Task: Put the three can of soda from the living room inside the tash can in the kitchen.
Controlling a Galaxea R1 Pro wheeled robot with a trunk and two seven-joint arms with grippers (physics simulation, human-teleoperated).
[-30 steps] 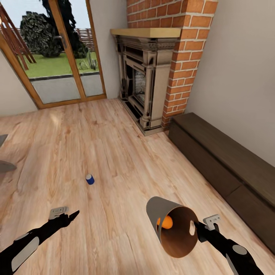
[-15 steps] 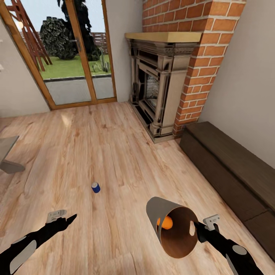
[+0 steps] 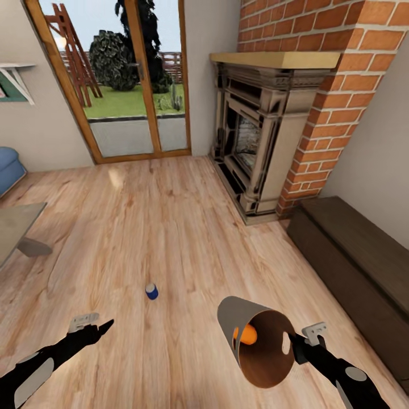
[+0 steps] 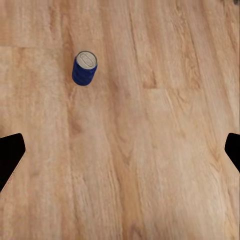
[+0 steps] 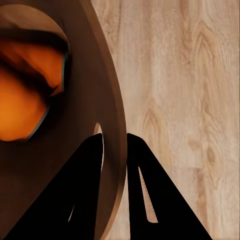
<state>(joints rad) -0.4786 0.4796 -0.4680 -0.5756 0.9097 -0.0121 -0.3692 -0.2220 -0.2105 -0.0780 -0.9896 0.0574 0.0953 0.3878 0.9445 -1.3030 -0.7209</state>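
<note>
Nearest the robot, the right gripper (image 3: 296, 345) is clamped on the rim of the trash can (image 3: 238, 318), one finger inside the wall and one outside, right by the oval handle hole (image 3: 285, 342); the right wrist view shows the two dark fingers (image 5: 90, 190) pinching the copper-brown wall (image 5: 75, 150) between them. The bin is held tipped on its side above the wood plank floor (image 3: 170, 238), its mouth facing the robot, and an orange soda can (image 3: 246, 335) lies inside it. On the other side, the left gripper (image 3: 102, 327) hovers over bare floor with its jaws spread wide and nothing between them. A little ahead of it, a dark blue soda can (image 3: 151, 291) with a silvery top stands upright on the planks, well apart from the bin. Farther off are a low table (image 3: 17, 227), a dark wooden bench (image 3: 358, 255) along the wall, the ornate fireplace (image 3: 255, 142) under a brick chimney (image 3: 335, 85), and glass doors (image 3: 130, 96) at the back.
</note>
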